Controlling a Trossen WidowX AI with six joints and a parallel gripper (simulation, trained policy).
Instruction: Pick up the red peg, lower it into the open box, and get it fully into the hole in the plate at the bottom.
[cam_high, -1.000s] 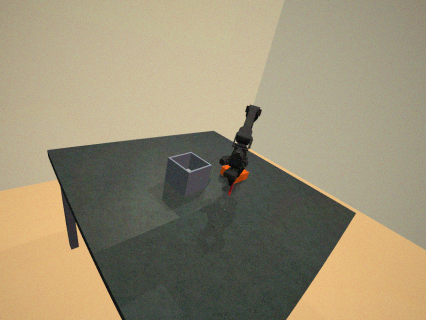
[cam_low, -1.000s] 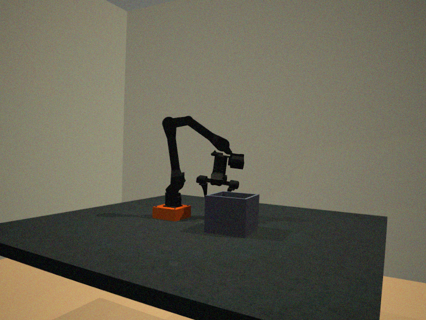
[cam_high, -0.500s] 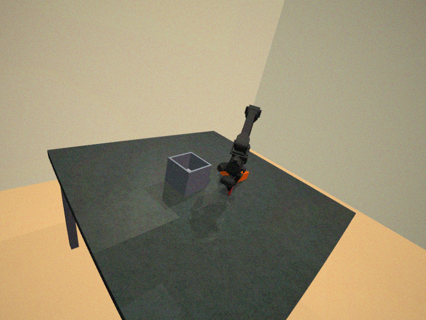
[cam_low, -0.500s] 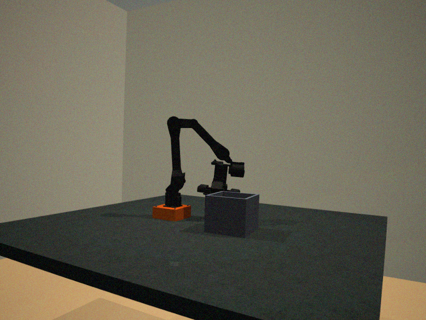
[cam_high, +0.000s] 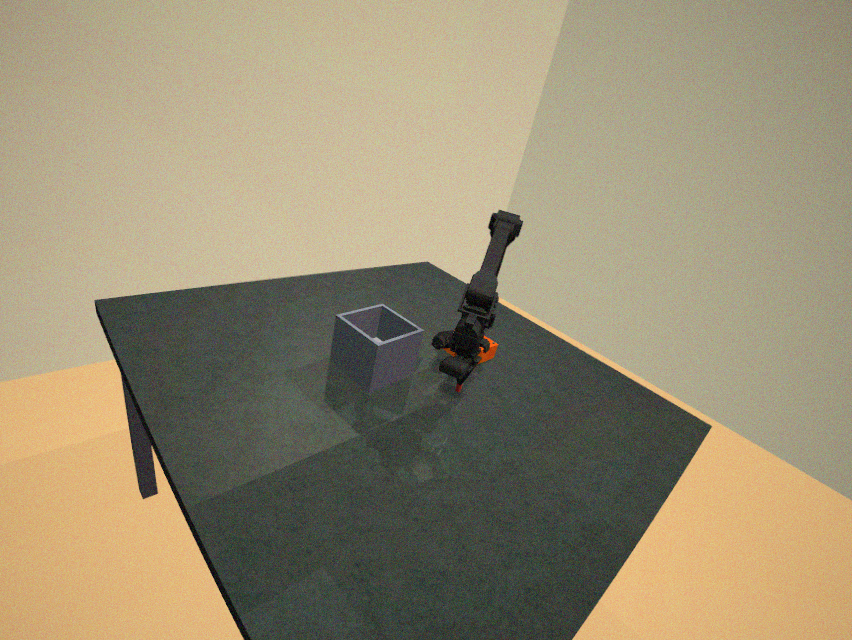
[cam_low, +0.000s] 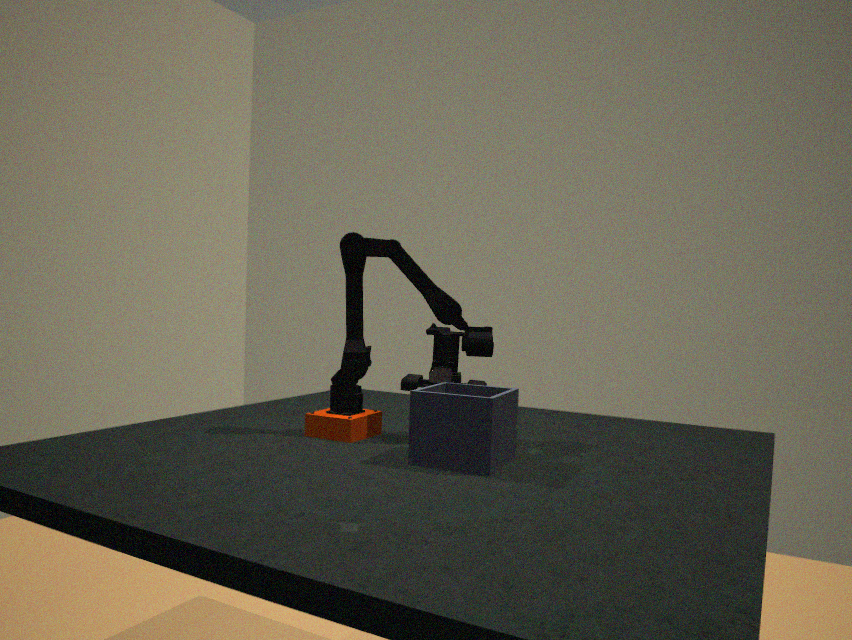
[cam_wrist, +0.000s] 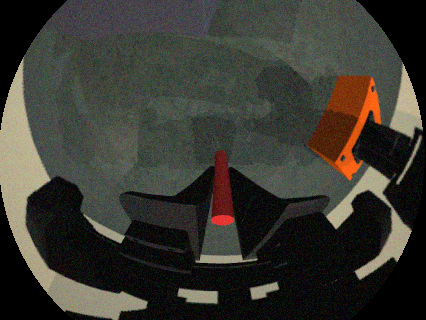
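Observation:
The red peg (cam_high: 458, 388) (cam_wrist: 223, 200) stands roughly upright between the fingers of my gripper (cam_high: 460, 381) (cam_wrist: 220, 170). The gripper is shut on the peg, with the peg's bright top end facing the wrist camera. Its lower end shows just below the fingertips, close to the table. In the exterior view the fingertips and peg are hidden behind the box. The grey-purple open box (cam_high: 396, 365) (cam_low: 451, 430) (cam_wrist: 135, 17) stands beside the gripper. The plate and its hole at the bottom cannot be made out.
The orange arm base (cam_high: 489, 353) (cam_low: 336, 425) (cam_wrist: 342, 117) is close to the gripper. The box walls rise well above the dark table (cam_high: 482, 516) (cam_low: 606, 537). The arm's links arch up over the base.

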